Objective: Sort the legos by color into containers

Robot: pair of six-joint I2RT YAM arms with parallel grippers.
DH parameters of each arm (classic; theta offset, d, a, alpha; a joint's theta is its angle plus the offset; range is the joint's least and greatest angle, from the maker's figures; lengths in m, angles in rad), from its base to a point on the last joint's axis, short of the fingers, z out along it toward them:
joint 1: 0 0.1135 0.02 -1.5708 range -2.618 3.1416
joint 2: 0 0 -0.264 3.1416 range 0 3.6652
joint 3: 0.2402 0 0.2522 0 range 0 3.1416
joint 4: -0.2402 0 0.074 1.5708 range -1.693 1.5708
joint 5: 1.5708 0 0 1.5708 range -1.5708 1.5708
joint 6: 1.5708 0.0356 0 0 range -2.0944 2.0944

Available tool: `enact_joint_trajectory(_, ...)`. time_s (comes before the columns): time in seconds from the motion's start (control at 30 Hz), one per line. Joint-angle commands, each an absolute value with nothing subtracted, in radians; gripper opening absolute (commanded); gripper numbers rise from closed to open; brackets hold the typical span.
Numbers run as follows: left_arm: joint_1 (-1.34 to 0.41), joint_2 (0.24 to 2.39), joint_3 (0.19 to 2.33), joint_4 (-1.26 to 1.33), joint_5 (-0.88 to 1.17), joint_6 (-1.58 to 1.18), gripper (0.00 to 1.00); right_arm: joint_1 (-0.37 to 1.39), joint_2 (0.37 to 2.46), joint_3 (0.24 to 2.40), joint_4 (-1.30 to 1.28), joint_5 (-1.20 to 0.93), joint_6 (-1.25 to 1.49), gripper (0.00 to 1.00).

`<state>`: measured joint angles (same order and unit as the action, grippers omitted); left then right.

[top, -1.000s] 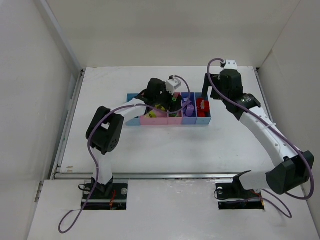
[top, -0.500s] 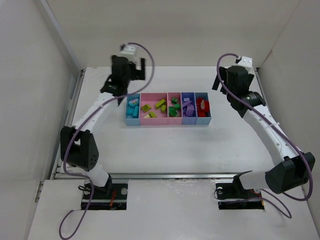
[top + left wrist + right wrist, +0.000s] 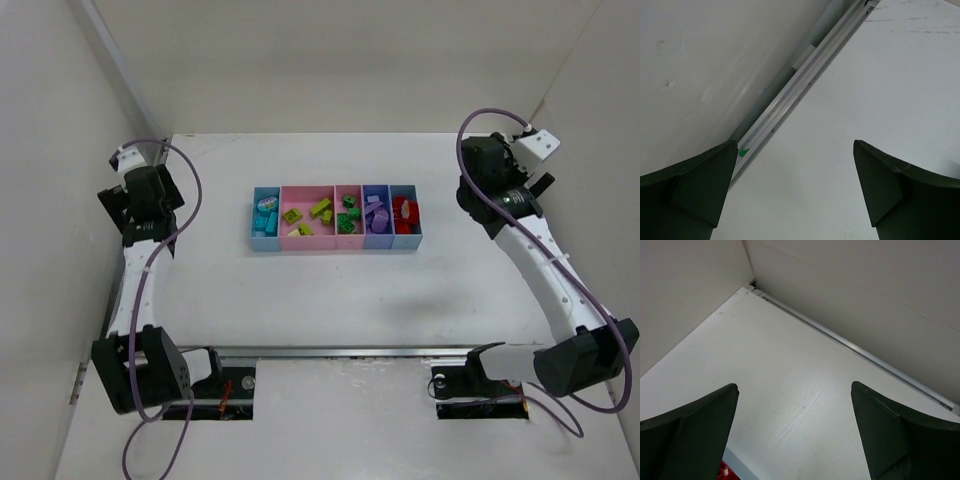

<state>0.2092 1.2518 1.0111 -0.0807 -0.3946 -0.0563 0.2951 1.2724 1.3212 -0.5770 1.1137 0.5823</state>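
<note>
The containers (image 3: 335, 240) stand as a joined row at the table's middle. The left light blue bin holds cyan legos (image 3: 264, 218), the wide pink bin lime-yellow ones (image 3: 320, 210), the narrow pink bin green ones (image 3: 349, 214), the purple-blue bin purple ones (image 3: 377, 214), the right light blue bin red ones (image 3: 404, 210). My left gripper (image 3: 137, 200) is open and empty near the table's left edge, far from the bins; its wrist view (image 3: 795, 145) shows bare table, the wall and the rail at its foot. My right gripper (image 3: 490, 172) is open and empty right of the bins (image 3: 795, 385). A sliver of red lego (image 3: 723, 472) shows by its left finger.
A metal rail (image 3: 790, 100) runs along the left wall close under my left gripper. White walls enclose the table on the left, back and right. Another rail (image 3: 850, 345) lines the foot of the wall ahead of my right gripper.
My left arm has swung from over the bins out to the table's left edge. My right arm has drawn back from the red bin toward the right wall. Both stay empty.
</note>
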Motion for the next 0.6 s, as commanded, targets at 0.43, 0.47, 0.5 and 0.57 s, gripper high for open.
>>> enact_joint_trajectory(0.43, 0.199, 1.086, 0.896, -0.048, -0.331, -0.123, 1.0, 0.295, 1.39, 1.488, -0.92, 1.197, 0.738, 0.99)
enact_joint_trajectory(0.47, 0.199, 1.075, 0.896, -0.06, -0.331, -0.132, 1.0, 0.295, 1.39, 1.488, -0.91, 1.197, 0.738, 0.99)
enact_joint_trajectory(0.5, 0.199, 1.075, 0.896, -0.06, -0.321, -0.132, 1.0, 0.295, 1.376, 1.465, -0.91, 1.197, 0.738, 0.99)
enact_joint_trajectory(0.57, 0.199, 1.066, 0.896, -0.071, -0.31, -0.141, 1.0, 0.295, 1.353, 1.447, -0.885, 1.206, 0.718, 0.99)
